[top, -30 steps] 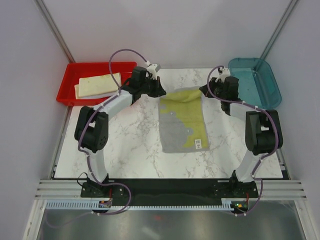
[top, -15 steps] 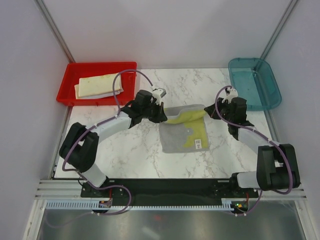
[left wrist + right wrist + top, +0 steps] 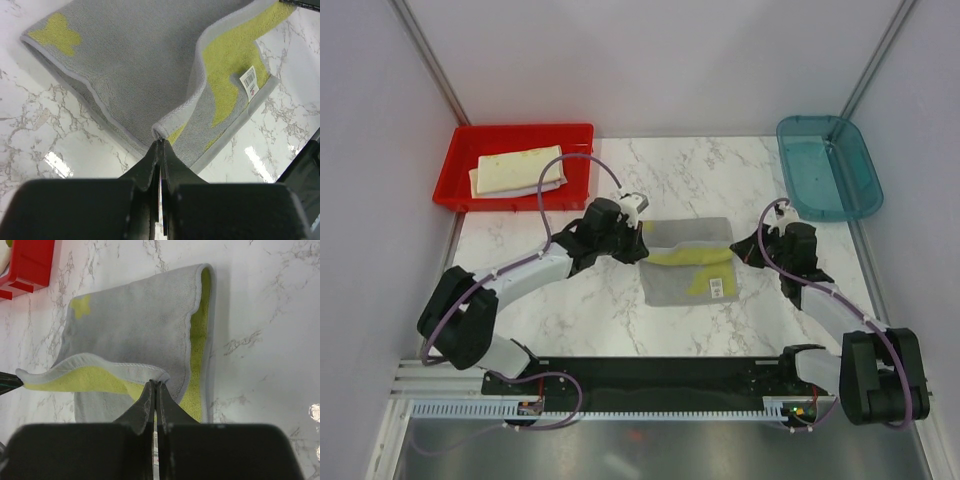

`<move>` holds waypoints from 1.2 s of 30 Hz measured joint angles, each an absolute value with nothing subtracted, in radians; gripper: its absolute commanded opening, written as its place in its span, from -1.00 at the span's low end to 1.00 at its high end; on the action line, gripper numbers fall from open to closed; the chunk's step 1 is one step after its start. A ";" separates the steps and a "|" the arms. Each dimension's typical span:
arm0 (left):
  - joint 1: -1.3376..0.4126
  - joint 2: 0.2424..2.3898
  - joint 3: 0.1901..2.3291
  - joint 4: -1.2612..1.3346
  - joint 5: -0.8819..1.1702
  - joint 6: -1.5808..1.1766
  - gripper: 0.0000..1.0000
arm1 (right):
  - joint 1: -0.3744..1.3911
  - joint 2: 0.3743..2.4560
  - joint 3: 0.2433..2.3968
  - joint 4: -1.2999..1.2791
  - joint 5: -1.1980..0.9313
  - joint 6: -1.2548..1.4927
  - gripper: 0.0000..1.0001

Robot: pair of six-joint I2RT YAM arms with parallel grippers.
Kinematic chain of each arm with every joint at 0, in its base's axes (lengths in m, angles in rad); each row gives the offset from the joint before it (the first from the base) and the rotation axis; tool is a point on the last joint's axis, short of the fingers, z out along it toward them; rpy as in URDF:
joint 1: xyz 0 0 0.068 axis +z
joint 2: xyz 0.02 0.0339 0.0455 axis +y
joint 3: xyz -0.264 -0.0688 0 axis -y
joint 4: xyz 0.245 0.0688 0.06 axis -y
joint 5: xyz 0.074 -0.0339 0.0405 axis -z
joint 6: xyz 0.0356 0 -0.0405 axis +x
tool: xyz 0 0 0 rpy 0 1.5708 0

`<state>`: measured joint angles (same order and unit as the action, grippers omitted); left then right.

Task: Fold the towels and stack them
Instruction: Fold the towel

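A grey towel (image 3: 688, 262) with a yellow patch and a white label lies mid-table, its far half folded over toward me. My left gripper (image 3: 642, 243) is shut on the towel's left corner (image 3: 161, 133). My right gripper (image 3: 744, 250) is shut on its right corner (image 3: 162, 375). Both hold the folded edge a little above the lower layer. The label (image 3: 249, 81) shows on the lower layer near the front edge. A folded cream-yellow towel (image 3: 518, 169) lies in the red tray (image 3: 578, 133).
The red tray sits at the back left of the marble table (image 3: 570, 310). A teal bin (image 3: 827, 165) stands at the back right. Purple cables loop over both arms.
Both grippers have pulled the towel's far edge toward the near side, folding it over the lower half. The arms have drawn back and bent lower.
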<state>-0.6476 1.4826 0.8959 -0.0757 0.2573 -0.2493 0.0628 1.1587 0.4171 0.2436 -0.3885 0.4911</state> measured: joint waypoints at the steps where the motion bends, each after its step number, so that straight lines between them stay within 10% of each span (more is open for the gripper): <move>1: -0.649 1.471 0.891 -0.077 0.250 -0.249 -0.95 | 0.063 1.145 0.411 0.235 -0.389 0.494 -1.00; 36: -0.799 1.417 0.692 -0.068 0.166 -0.280 -0.95 | 0.104 0.897 0.262 0.199 -0.340 0.562 -1.00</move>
<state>-0.7986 1.4170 0.6922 -0.0685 0.1661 -0.2798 0.1043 0.8974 0.2619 0.1993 -0.3401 0.5617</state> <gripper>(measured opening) 0.027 0.011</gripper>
